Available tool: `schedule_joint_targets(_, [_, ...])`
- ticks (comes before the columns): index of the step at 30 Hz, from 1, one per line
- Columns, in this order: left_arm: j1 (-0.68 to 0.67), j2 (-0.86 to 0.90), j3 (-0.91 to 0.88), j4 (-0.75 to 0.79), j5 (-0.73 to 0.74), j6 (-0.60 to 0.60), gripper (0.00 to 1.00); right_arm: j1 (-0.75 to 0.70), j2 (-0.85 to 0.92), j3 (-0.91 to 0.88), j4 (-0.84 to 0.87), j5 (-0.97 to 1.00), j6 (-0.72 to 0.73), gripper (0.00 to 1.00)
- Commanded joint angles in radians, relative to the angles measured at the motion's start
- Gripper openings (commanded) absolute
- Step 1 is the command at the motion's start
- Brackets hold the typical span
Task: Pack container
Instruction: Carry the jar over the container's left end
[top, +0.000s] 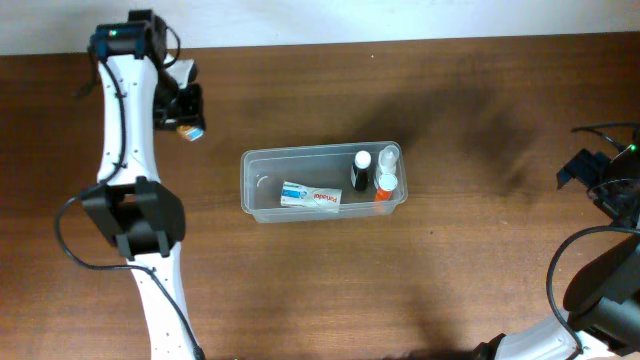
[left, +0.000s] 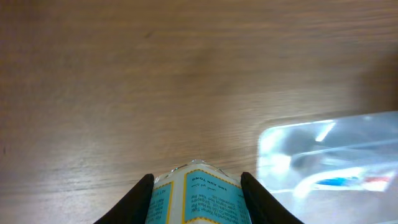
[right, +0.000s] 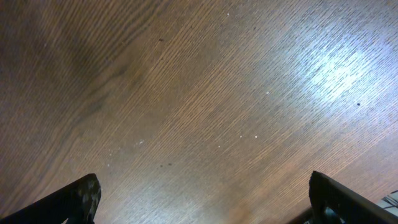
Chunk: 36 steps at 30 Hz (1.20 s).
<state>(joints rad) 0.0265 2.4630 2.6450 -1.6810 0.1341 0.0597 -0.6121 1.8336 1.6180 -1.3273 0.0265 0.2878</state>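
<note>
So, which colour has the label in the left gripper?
The held item has a light blue label with yellow lines; left wrist view shows it best.

Clear glossy plastic container (top: 260, 195) sits on smooth, grained wooden table (top: 450, 270).

The table (top: 450, 250) is dark brown wood with a fine grain running across it. A bright glare (right: 336, 74) lies on it in the right wrist view, tiny pale specks (right: 256, 135) nearby. A white strip (top: 400, 20) borders its far edge.
</note>
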Motion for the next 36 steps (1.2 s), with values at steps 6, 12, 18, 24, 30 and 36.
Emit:
schedule_joint_targets(6, [-0.125, -0.104, 0.06, -0.007, -0.026, 0.002, 0.25, -0.004, -0.011, -0.002, 0.0, 0.009, 0.002, 0.98])
schedule_joint_targets(12, [-0.215, -0.194, 0.028, -0.007, -0.03, 0.002, 0.25, -0.004, -0.011, -0.002, 0.0, 0.009, 0.002, 0.98])
schedule_joint_targets(18, [-0.304, -0.241, -0.092, -0.007, -0.037, 0.002, 0.25, -0.004, -0.011, -0.002, 0.0, 0.009, 0.002, 0.98])
schedule_joint_targets(24, [-0.387, -0.259, -0.275, -0.007, -0.071, 0.001, 0.25, -0.004, -0.011, -0.002, 0.0, 0.009, 0.002, 0.98])
schedule_joint_targets(30, [-0.43, -0.259, -0.376, -0.005, -0.161, -0.064, 0.2, -0.004, -0.011, -0.002, 0.0, 0.009, 0.002, 0.98])
schedule_joint_targets(36, [-0.43, -0.259, -0.389, 0.042, -0.161, -0.121, 0.18, -0.004, -0.011, -0.002, 0.0, 0.009, 0.002, 0.99])
